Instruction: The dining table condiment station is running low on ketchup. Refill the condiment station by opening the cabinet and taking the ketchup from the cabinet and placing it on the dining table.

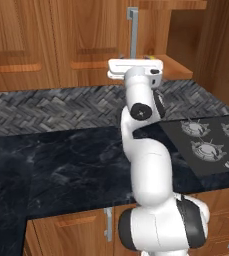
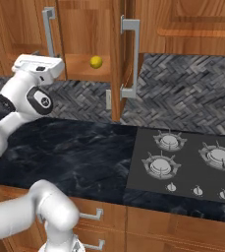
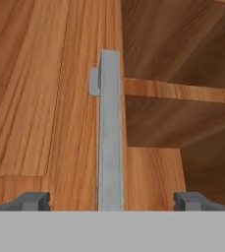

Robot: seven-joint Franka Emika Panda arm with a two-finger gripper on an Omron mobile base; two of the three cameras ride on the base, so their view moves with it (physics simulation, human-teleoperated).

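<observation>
Spread wide, the end effector (image 3: 111,201) has its two dark fingertips (image 3: 33,200) standing well apart at the bottom of the hand view, one on either side of a long silver bar handle (image 3: 110,133) that runs up between them without either tip touching it (whether the handle sits fully between the tips or just ahead of them cannot be told). That handle belongs to a door of the cabinet (image 3: 40,98), whose warm brown panel takes up the left of the hand view; to the right of the door's edge the cabinet interior shows, with a wooden shelf (image 3: 178,91) crossing it.

From the right base view the white arm reaches up from the lower left, its hand (image 2: 38,66) raised against the cabinet beside the left handle (image 2: 48,32). The right door (image 2: 118,59) stands swung out edge-on, with its own handle (image 2: 131,56) facing the camera. Between the two doors, a small round yellow object (image 2: 96,62) rests on the cabinet's bottom shelf (image 2: 82,66).

Below, a black table (image 2: 70,152) carries a gas hob (image 2: 187,162) at its right, backed by a grey herringbone wall (image 2: 182,88). The ketchup bottle cannot be made out anywhere in the open part of the cabinet.
</observation>
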